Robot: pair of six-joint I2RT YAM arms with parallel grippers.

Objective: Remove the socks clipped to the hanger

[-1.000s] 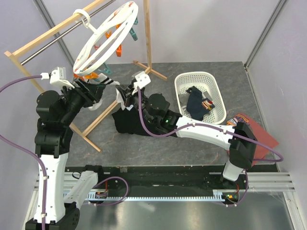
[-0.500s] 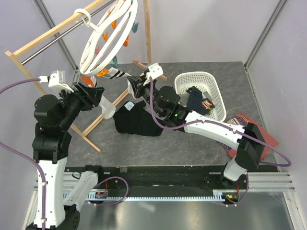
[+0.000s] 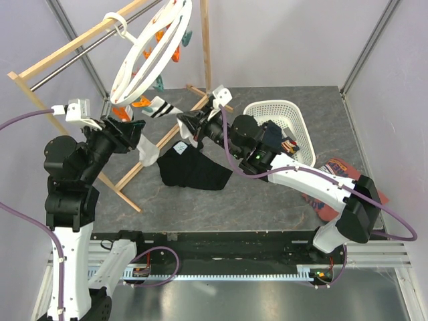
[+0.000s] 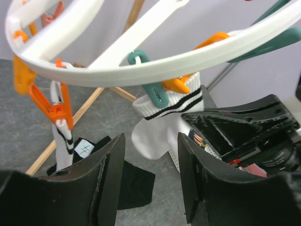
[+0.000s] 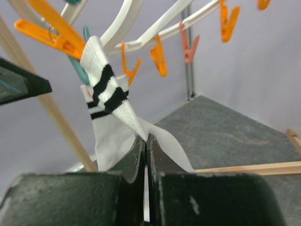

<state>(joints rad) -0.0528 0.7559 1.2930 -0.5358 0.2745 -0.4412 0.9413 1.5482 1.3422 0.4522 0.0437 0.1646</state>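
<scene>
Seen from above, the hanger (image 3: 150,57) hangs tilted from the wooden frame (image 3: 70,47). A white striped sock (image 3: 160,107) stretches from its lower rim to the right pincer (image 3: 187,126), but that view does not show how the jaws stand. The right wrist view does: the right pincer (image 5: 146,143) is clamped tight on the white foot of the striped sock (image 5: 110,106), whose cuff sits in an orange peg (image 5: 56,33) on the hanger (image 5: 164,27).

Only the left wrist view shows the left pincer (image 4: 150,139) half open with nothing between its fingers, just under the hanger (image 4: 141,70). The striped sock (image 4: 160,136) hangs beyond it, and a second striped sock (image 4: 61,141) is clipped further along.

A second ago the right pincer was high over the black garment (image 3: 194,170) on the bench (image 3: 200,207). It has since moved back and to the right, pulling the sock taut. The ring has swung to look narrower, and more of the garment lies uncovered.

The sock's toe is hidden behind the right fingers, and the second sock's lower end is cut off by a left finger. The right arm covers part of the basket (image 3: 274,103), and the dark items inside it are hard to make out.
</scene>
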